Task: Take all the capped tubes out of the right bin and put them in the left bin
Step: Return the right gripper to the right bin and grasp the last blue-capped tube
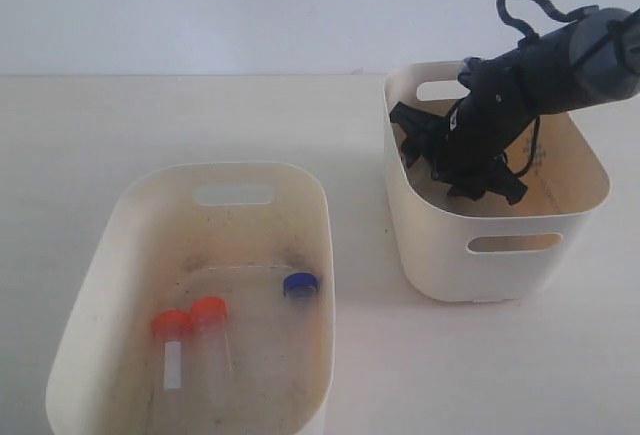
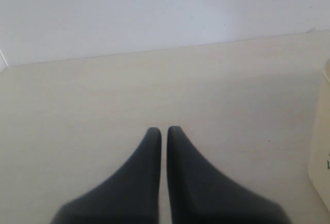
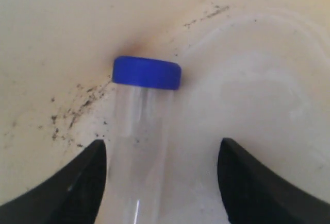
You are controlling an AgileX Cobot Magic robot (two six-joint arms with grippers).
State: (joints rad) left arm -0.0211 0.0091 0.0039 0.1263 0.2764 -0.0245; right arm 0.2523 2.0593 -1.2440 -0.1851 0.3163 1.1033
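Note:
The grime-speckled left bin (image 1: pixel 322 217) holds three capped tubes: two with orange-red caps (image 1: pixel 171 324) (image 1: pixel 209 310) and one with a blue cap (image 1: pixel 300 284). My right gripper (image 1: pixel 478 181) reaches down inside the right bin (image 1: pixel 450 255). In the right wrist view it is open (image 3: pixel 162 154), its fingertips on either side of a clear blue-capped tube (image 3: pixel 137 131) lying on the bin floor, closer to one finger. That tube is hidden in the exterior view. My left gripper (image 2: pixel 164 131) is shut on nothing above the bare table.
The cream tabletop (image 1: pixel 360 285) runs between the two bins. Dark specks (image 3: pixel 72 113) mark the bin wall near the blue cap. A cream tub's edge (image 2: pixel 322 147) shows at the side of the left wrist view; which bin it is cannot be told.

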